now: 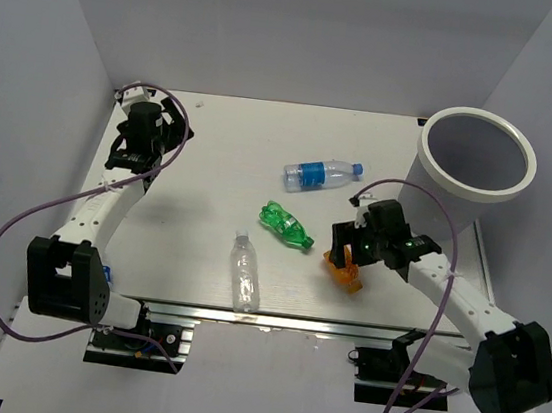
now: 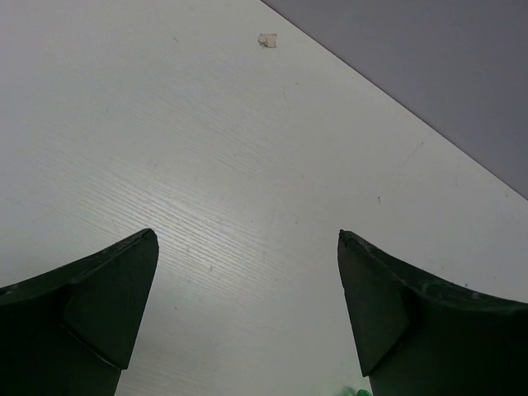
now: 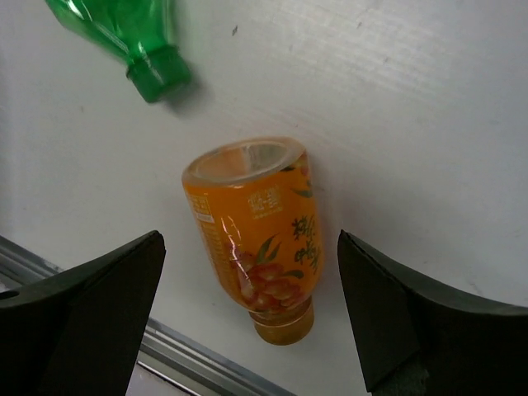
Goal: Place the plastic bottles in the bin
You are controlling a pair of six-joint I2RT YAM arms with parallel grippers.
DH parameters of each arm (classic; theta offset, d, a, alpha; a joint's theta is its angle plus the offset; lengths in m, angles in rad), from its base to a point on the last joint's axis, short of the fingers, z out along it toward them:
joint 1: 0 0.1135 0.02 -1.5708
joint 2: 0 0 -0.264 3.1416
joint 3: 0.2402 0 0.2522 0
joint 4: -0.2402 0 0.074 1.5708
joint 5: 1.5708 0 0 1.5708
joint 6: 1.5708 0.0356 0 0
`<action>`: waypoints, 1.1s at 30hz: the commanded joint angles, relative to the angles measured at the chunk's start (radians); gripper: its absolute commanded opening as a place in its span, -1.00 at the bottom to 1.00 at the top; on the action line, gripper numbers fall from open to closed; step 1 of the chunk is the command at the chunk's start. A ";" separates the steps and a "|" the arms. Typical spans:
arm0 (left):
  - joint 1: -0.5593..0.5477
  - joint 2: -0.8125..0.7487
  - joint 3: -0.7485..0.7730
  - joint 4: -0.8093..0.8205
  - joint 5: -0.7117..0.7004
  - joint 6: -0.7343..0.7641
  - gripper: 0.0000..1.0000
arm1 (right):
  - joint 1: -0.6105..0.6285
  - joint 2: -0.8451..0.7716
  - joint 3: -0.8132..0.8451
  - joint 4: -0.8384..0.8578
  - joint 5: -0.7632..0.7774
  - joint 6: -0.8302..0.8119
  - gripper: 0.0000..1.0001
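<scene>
The orange bottle [image 3: 260, 235] lies on the table near the front edge, cap toward the edge; it also shows in the top view [image 1: 345, 273]. My right gripper [image 3: 247, 247] is open above it, one finger on each side, not touching; in the top view the right gripper [image 1: 349, 251] covers part of it. The green bottle [image 1: 286, 224] lies left of it, and its cap end shows in the right wrist view [image 3: 132, 37]. A clear bottle with blue label [image 1: 320, 174] and a plain clear bottle [image 1: 245, 272] lie on the table. The bin [image 1: 477, 156] stands at the back right. My left gripper [image 2: 247, 239] is open over bare table at the back left [image 1: 139, 155].
The table's metal front rail [image 1: 272, 322] runs just below the orange bottle and shows in the right wrist view [image 3: 190, 359]. Grey walls enclose the table on three sides. A small white scrap [image 2: 267, 40] lies near the back edge.
</scene>
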State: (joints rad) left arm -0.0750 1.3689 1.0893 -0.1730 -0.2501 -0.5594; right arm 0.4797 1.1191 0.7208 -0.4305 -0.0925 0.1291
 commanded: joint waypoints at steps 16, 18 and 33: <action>0.001 -0.010 -0.002 0.000 0.011 -0.023 0.96 | 0.097 0.047 0.312 0.111 0.300 -0.014 -0.61; 0.000 -0.008 -0.011 0.012 0.026 -0.042 0.96 | 0.097 0.030 0.392 0.153 0.292 -0.054 -0.59; -0.088 -0.073 -0.066 -0.138 -0.087 -0.085 0.96 | -0.372 0.189 0.838 0.058 0.635 -0.069 0.38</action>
State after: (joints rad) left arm -0.1547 1.3624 1.0344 -0.2630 -0.2733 -0.6369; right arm 0.1402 1.2991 1.5444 -0.2916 0.4904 0.0559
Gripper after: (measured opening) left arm 0.983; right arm 0.683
